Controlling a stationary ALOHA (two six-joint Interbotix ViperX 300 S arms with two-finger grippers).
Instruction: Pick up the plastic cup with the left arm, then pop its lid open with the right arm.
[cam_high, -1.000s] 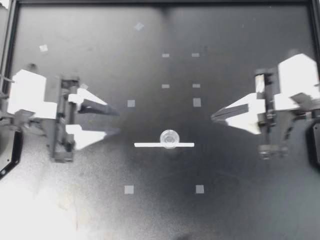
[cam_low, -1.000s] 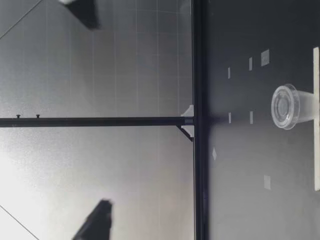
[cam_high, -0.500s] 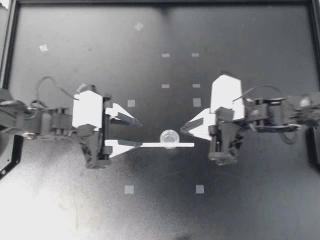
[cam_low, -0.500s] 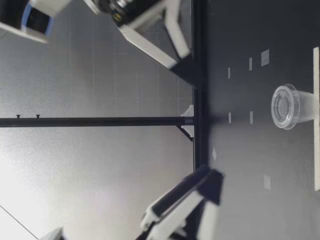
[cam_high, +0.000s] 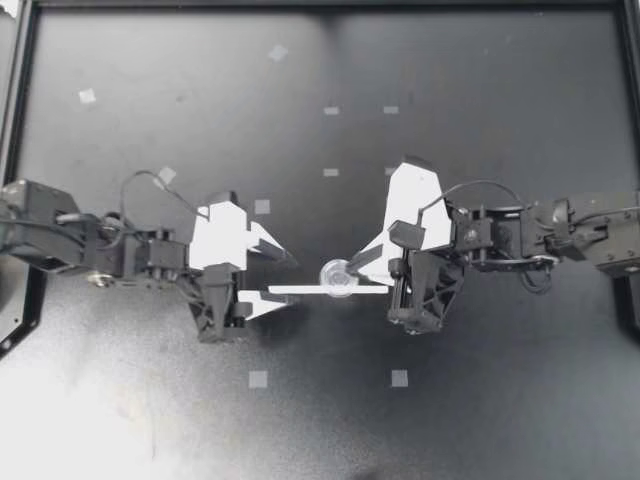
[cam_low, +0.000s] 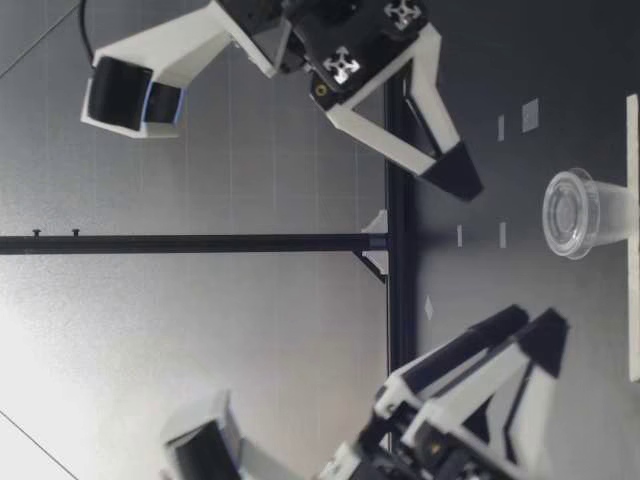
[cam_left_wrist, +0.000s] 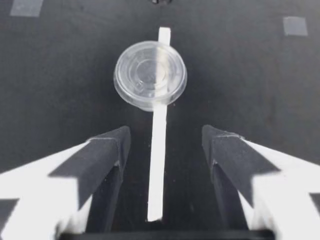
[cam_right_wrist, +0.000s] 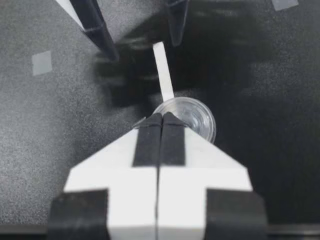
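Note:
A small clear plastic cup (cam_high: 337, 278) stands upright on a long white strip (cam_high: 300, 290) on the black table. My left gripper (cam_high: 278, 278) is open, its fingers straddling the strip's left end without touching it. In the left wrist view the strip (cam_left_wrist: 159, 150) runs between the fingers (cam_left_wrist: 107, 150) and the cup (cam_left_wrist: 150, 75) lies just ahead. My right gripper (cam_high: 352, 272) is shut on nothing, its tip right at the cup's right side. The right wrist view shows the shut tip (cam_right_wrist: 161, 117) over the cup's rim (cam_right_wrist: 195, 117). In the low view cup (cam_low: 580, 213), right gripper (cam_low: 465, 185) and left gripper (cam_low: 535, 328) stay apart.
Small grey tape squares (cam_high: 258, 379) (cam_high: 399, 378) (cam_high: 262, 207) are stuck flat on the black table. A black frame rail (cam_low: 395, 240) runs along the table's far edge. Dark frame bars (cam_high: 18, 120) border the table at the sides.
Both arms have swung in from the table's sides toward the middle. The open left gripper came around the strip's end; the shut right gripper arrived at the cup. The cup has not moved.

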